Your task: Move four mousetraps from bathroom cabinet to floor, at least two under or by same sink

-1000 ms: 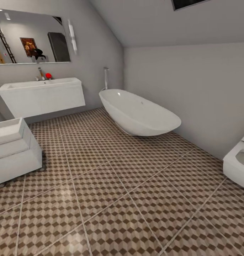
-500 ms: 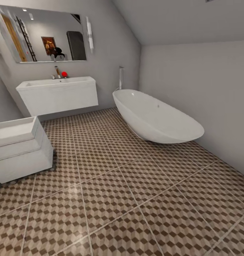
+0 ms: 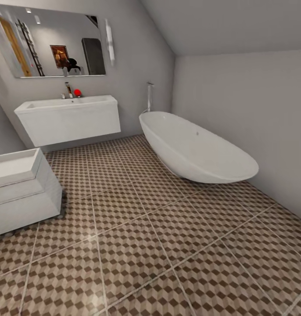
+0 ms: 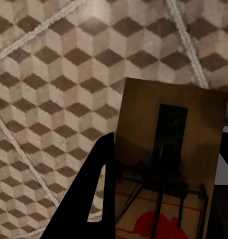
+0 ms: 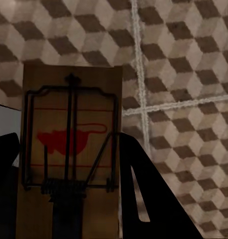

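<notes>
the black left gripper (image 4: 159, 199) is clamped on one flat brown wooden mousetrap with a red mouse print (image 4: 169, 164), held above the cube-patterned brown and cream tiled floor (image 3: 159, 228); the black right gripper (image 5: 69, 199) grips a second such trap (image 5: 69, 149) the same way. that makes two traps counted, one per gripper. judging by this, the carry step is in hand: next move calls for rolling toward the wide white trough sink on its vanity (image 3: 67, 116), at far left beside the oval white bathtub (image 3: 194, 149), and lowering both traps beneath it.
</notes>
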{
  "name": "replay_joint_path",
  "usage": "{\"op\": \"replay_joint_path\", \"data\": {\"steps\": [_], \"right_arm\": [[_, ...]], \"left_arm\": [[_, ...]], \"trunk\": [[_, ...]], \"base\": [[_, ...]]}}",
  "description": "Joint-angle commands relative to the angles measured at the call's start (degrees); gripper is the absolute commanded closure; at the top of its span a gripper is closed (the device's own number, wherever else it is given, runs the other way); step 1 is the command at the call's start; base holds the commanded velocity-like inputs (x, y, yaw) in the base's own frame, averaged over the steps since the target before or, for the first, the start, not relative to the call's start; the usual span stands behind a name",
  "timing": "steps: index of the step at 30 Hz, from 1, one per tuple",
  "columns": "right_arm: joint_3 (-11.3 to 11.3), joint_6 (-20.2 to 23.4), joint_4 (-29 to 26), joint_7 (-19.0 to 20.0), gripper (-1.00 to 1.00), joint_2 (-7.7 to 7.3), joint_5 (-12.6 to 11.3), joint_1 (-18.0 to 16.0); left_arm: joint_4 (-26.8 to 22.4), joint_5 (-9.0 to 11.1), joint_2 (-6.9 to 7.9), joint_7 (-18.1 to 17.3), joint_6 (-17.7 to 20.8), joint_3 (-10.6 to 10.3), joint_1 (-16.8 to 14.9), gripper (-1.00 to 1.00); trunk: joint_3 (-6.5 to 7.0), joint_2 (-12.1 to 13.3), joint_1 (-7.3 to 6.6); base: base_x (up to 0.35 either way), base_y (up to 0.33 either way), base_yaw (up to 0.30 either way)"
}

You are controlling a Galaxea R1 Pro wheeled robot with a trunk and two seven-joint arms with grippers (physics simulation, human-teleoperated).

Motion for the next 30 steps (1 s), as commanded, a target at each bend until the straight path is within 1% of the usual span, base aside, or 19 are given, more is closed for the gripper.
{"op": "replay_joint_path", "data": {"steps": [1, 9, 14, 26, 30], "right_arm": [[0.55, -0.08, -0.06, -0.15, 1.0, 0.06, -0.77, 0.0], [0.57, -0.09, -0.03, -0.03, 1.0, 0.03, -1.11, 0.0], [0.7, -0.09, 0.01, -0.16, 1.0, 0.07, -0.89, 0.0], [0.74, -0.09, 0.1, -0.18, 1.0, 0.14, -0.88, 0.0], [0.7, -0.14, 0.04, -0.15, 1.0, -0.04, -0.79, 0.0]], "left_arm": [[-0.26, 0.34, 0.05, 0.48, -0.39, -0.48, -0.1, 1.0], [-0.19, 0.34, 0.04, 0.57, -0.39, -0.51, -0.1, 1.0], [-0.26, 0.34, -0.03, 0.57, -0.39, -0.5, -0.1, 1.0], [-0.23, 0.34, -0.04, 0.57, -0.39, -0.47, -0.1, 1.0], [-0.11, 0.34, 0.05, 0.57, -0.56, -0.47, -0.1, 1.0]], "trunk": [[-0.05, -0.02, 0.01], [-0.05, -0.02, 0.01], [-0.05, -0.02, 0.01], [-0.05, -0.02, 0.01], [-0.05, -0.02, 0.01]], "base": [[0.168, 0.0, 0.0], [0.156, 0.0, 0.027], [0.13, 0.0, 0.249], [0.01, 0.0, 0.287], [0.125, 0.0, 0.014]]}}
